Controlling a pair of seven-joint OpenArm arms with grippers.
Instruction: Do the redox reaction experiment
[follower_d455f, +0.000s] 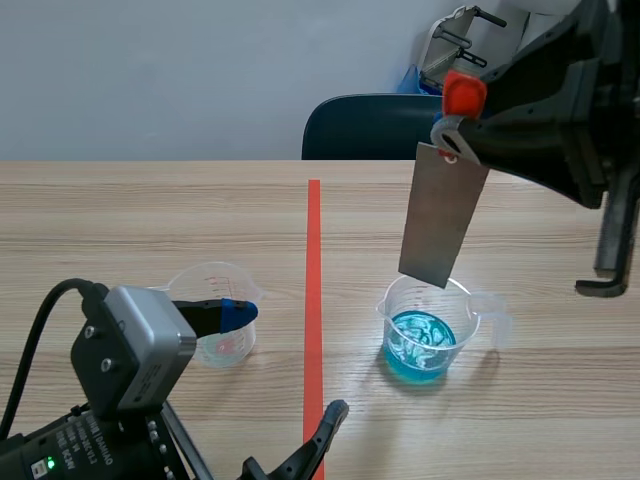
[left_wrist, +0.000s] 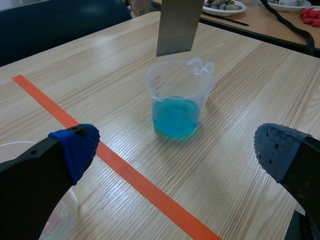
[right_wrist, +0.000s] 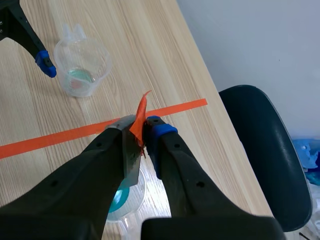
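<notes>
L hand (follower_d455f: 291, 360) spread beside cup (follower_d455f: 205, 322); red marks (follower_d455f: 229, 345), maybe graduations, unreadable

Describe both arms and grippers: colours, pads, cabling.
Both arms are black. The left gripper has thick black fingers with blue dotted pads. Its arm carries a grey camera box, a black cable and a green light. The right gripper has the same black fingers, one blue pad visible.

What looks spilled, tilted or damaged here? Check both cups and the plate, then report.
No spill or damage shows. Only the metal plate hangs slightly tilted from the right gripper, its lower edge over the cup of blue liquid, not dipped in it. The other cup stands upright, nearly empty.
</notes>
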